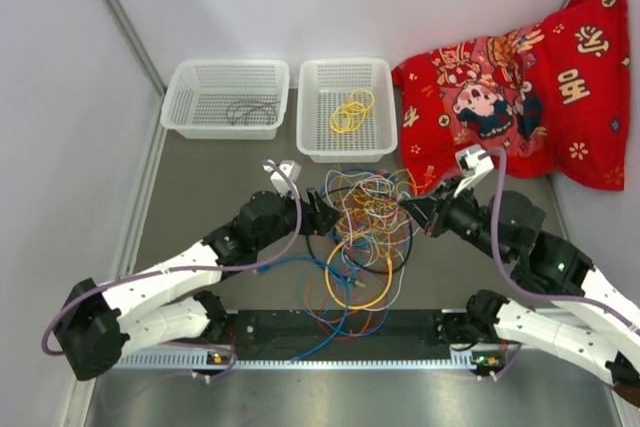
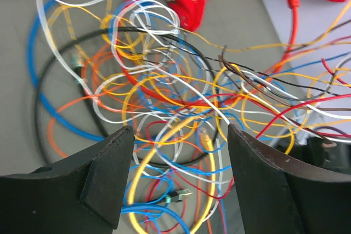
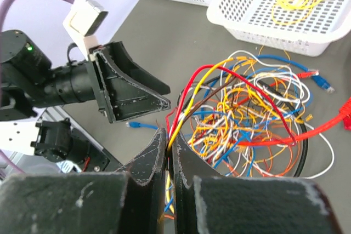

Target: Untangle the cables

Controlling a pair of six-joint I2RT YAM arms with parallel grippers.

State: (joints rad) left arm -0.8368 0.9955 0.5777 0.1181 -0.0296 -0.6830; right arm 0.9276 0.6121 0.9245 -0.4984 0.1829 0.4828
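Lying at the middle of the grey bench (image 1: 200,182) is the tangled heap of thin multicoloured wire cables (image 1: 365,237). The left claw (image 2: 181,135) gapes wide at its left edge; the right claw (image 3: 167,142) is pinched on its red and yellow strands (image 3: 176,120).

the cables (image 1: 365,237) lie in one heap at the middle of the table (image 1: 200,182), between the two grippers. the left gripper (image 1: 328,215) sits at the heap's left edge. the right gripper (image 1: 405,207) sits at its right edge, with a few strands between its fingers. behind the heap two baskets stand side by side: the left basket (image 1: 225,129) has a small wire (image 1: 250,110) in it, the right basket (image 1: 347,152) a coil (image 1: 352,110). a cloth (image 1: 520,87) lies right of the baskets, in the far right corner. some strands trail from the heap toward the near edge.
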